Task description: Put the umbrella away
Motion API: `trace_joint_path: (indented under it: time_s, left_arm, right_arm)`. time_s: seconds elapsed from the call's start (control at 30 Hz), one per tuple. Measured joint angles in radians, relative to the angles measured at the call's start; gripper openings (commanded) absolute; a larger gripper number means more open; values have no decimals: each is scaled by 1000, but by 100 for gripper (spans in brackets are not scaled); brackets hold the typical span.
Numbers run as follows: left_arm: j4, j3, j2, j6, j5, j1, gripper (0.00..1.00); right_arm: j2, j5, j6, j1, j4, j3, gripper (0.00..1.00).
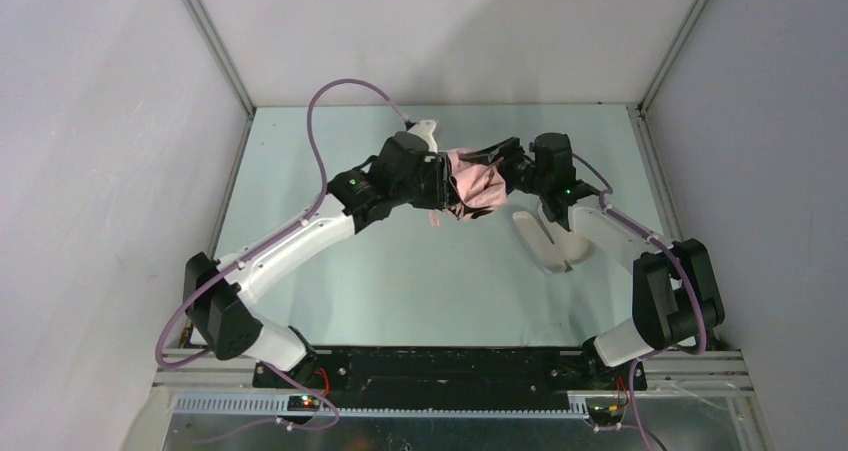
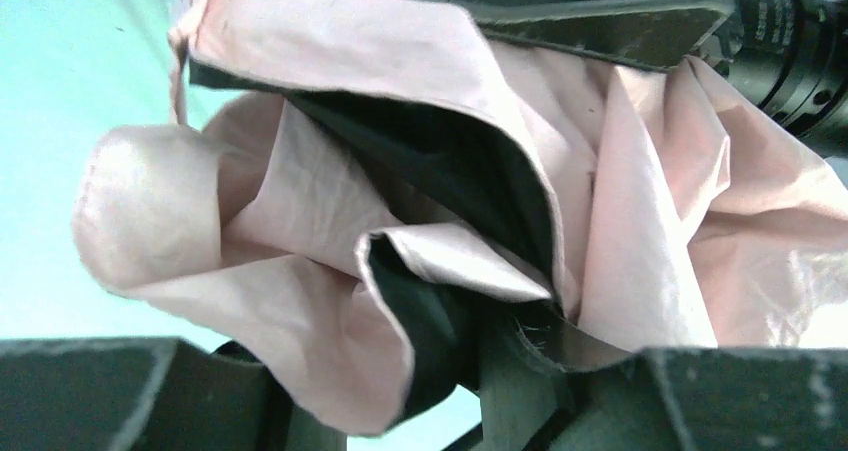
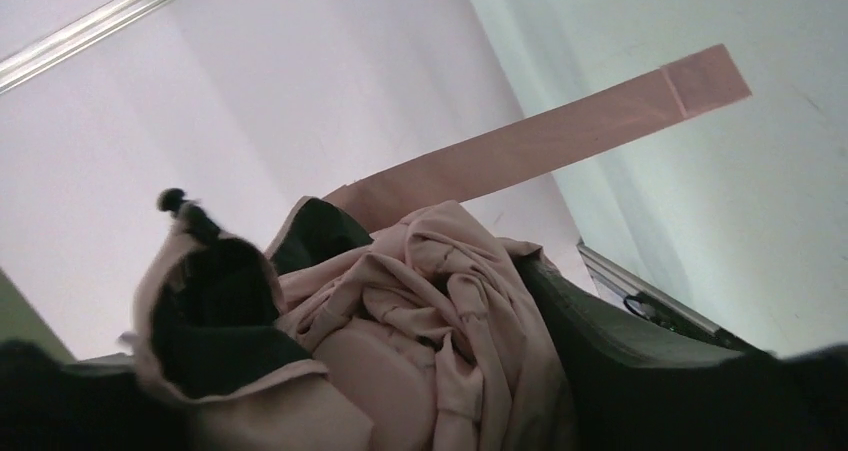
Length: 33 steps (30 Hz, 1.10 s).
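Two arms meet at upper centre of the top view, both tools on the umbrella (image 1: 472, 186). It hangs as a crumpled pink bundle between them, over the far part of the surface (image 1: 400, 271).

Left tool (image 1: 440, 179): comes in from the left, clamped on the bundle. In the left wrist view its fingers (image 2: 100, 391) sit at the bottom corners, set wide, with pink fabric and black underside (image 2: 440, 161) filling the gap between them. A dark finger (image 2: 590, 11) of the right tool lies on the fabric at the top of that frame.

Right tool (image 1: 500, 161): comes in from the right, still closing on the umbrella. In the right wrist view the canopy (image 3: 420, 301) is bunched between its fingers (image 3: 640, 361). Pink strap (image 3: 560, 136) sticks out flat toward the upper right. A dark rib tip (image 3: 172, 201) pokes up at left.

Pale piece (image 1: 425, 129) juts out just above the left tool; cannot tell what it is.

Pale oblong case (image 1: 548, 243) lies on the surface right of centre, below the right tool, apart from the umbrella.
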Motion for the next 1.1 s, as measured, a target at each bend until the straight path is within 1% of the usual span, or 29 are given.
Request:
trace_joint_path:
  time_s: [0.03, 0.1, 0.13, 0.17, 0.2, 0.23, 0.27, 0.3, 0.33, 0.4, 0.43, 0.47, 0.53, 0.57, 0.67, 0.8, 0.87, 0.93, 1.0, 1.03, 1.1]
  left_arm:
    - [-23, 17, 6, 30, -30, -11, 0]
    - [-60, 46, 21, 88, -90, -38, 0]
    - [-68, 64, 28, 127, -136, -57, 0]
    - [-74, 78, 31, 151, -159, -67, 1]
    - [-84, 89, 32, 175, -188, -80, 3]
    - [-89, 93, 32, 194, -214, -95, 13]
    - [-92, 98, 33, 211, -243, -110, 19]
    - [-95, 101, 33, 217, -261, -117, 30]
    - [-97, 104, 33, 219, -267, -121, 36]
    - [-93, 108, 32, 208, -261, -115, 62]
    - [-87, 108, 30, 198, -249, -109, 67]
    - [-76, 103, 26, 186, -214, -99, 76]
    - [-38, 74, 10, 154, -145, -79, 83]
    - [-20, 56, -3, 136, -119, -70, 85]
    - [37, -26, -66, 42, -18, -28, 98]
    - [72, -110, -150, -89, 113, 32, 100]
    - [124, -150, -179, -168, 182, 68, 100]
    - [232, -209, -198, -269, 263, 105, 100]
    - [380, -282, -203, -394, 331, 143, 100]
    - [490, -333, -200, -478, 362, 159, 100]
    - [626, -397, -188, -601, 380, 176, 100]
  right_arm:
    - [0, 1, 0, 1, -21, 0, 53]
    - [0, 2, -3, 2, -72, 0, 13]
    - [0, 3, -21, 3, -104, 0, 5]
    - [0, -1, -11, 2, -127, -2, 0]
    - [0, -2, -3, 2, -130, -2, 0]
    - [0, -3, -2, 3, -125, -1, 0]
    - [0, -9, -1, 3, -116, 0, 0]
    - [0, -14, -1, 3, -108, 0, 0]
    - [0, -17, -2, 3, -100, 0, 0]
    - [0, -25, -10, -4, -72, 0, 0]
    - [0, -35, -18, -13, -57, 0, 0]
    - [0, -51, -21, -23, -42, 0, 0]
    - [0, -84, -47, -42, -12, 3, 0]
    - [0, -99, -62, -53, 2, 5, 0]
    - [0, -127, -98, -76, 57, 10, 0]
    - [-2, -118, -122, -121, 165, 23, 0]
    - [-2, -107, -121, -137, 238, 29, 0]
    - [-2, -95, -114, -146, 320, 32, 0]
    - [-2, -87, -111, -145, 406, 34, 0]
    - [-1, -86, -112, -142, 443, 37, 0]
    - [0, -85, -113, -137, 505, 42, 0]
